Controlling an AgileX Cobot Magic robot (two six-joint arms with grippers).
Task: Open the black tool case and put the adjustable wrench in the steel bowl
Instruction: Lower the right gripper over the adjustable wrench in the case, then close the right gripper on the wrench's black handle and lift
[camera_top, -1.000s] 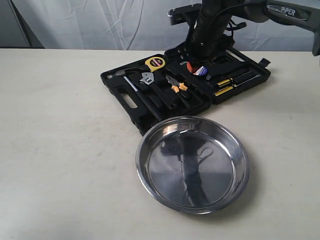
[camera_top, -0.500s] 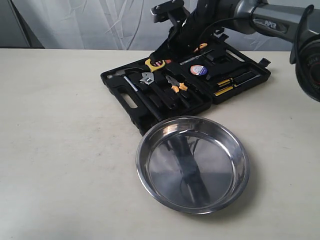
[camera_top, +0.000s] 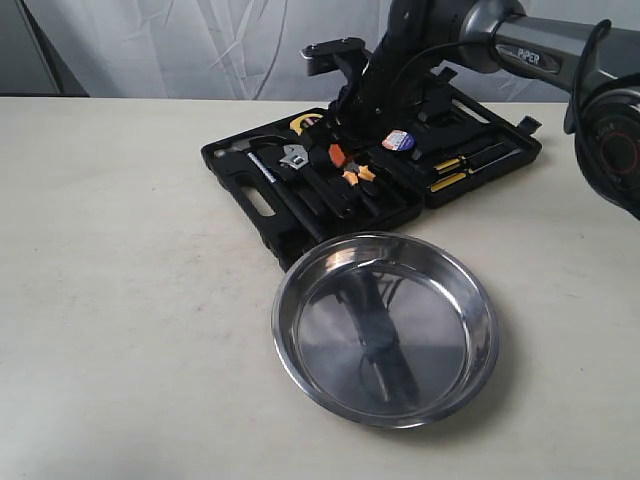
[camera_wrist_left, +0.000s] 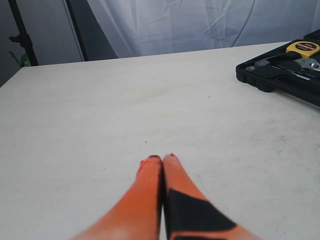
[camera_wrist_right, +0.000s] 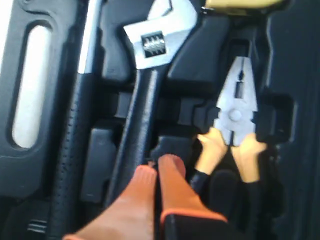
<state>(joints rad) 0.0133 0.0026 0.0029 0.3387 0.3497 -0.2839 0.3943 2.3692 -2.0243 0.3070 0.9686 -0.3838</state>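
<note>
The right pincer (camera_wrist_right: 159, 167), clenched with its tips together, points into the open black tool case (camera_top: 228, 170). The adjustable wrench (camera_wrist_right: 142, 105) lies in its slot just beside the tips, with the orange-handled pliers (camera_wrist_right: 235, 120) near on the other side. Well apart from it sits the steel bowl (camera_top: 430, 330), and the left pincer (camera_wrist_left: 161, 159), likewise clenched, hangs over bare surface (camera_wrist_left: 100, 110).

The one word that can be read is "PIPER", printed in light letters on the grey link of the right arm (camera_top: 532, 58) in the exterior view. A round red, white and blue sticker (camera_top: 397, 141) lying in the black tool case (camera_top: 228, 172) carries print too small to make out. The yellow tape measure (camera_wrist_left: 302, 46) bears a dark label in the left wrist view, but its marking is likewise illegible.
</note>
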